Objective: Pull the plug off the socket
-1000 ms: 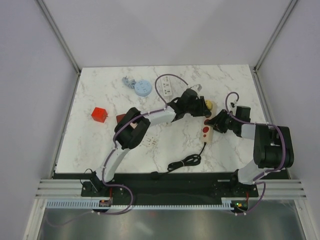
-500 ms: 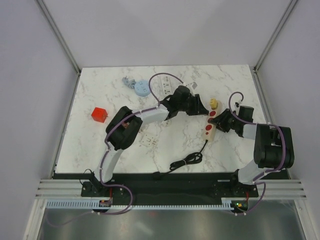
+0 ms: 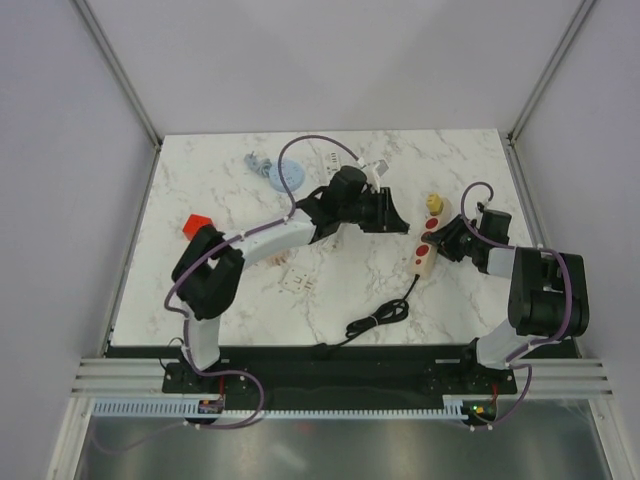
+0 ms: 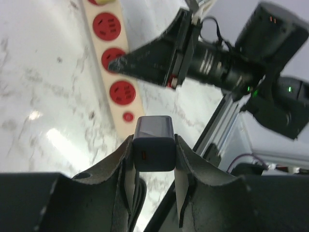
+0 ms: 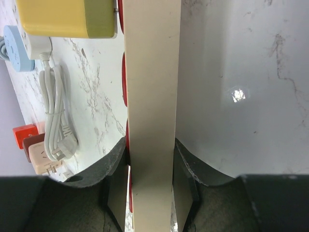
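Bracing explained it: our right gripper (image 5: 150,145) pinched the cream power strip (image 5: 152,72) steady while our left gripper (image 4: 153,140) clamped the dark charger plug (image 4: 153,152) clear of it.

The marbled table (image 3: 455,160) looks glossy; socket strip (image 5: 152,96) and plug (image 4: 153,145) are smooth plastic.

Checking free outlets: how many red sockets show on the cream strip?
3 on the strip: far socket, middle socket, near socket; another may hide under the yellow plug.
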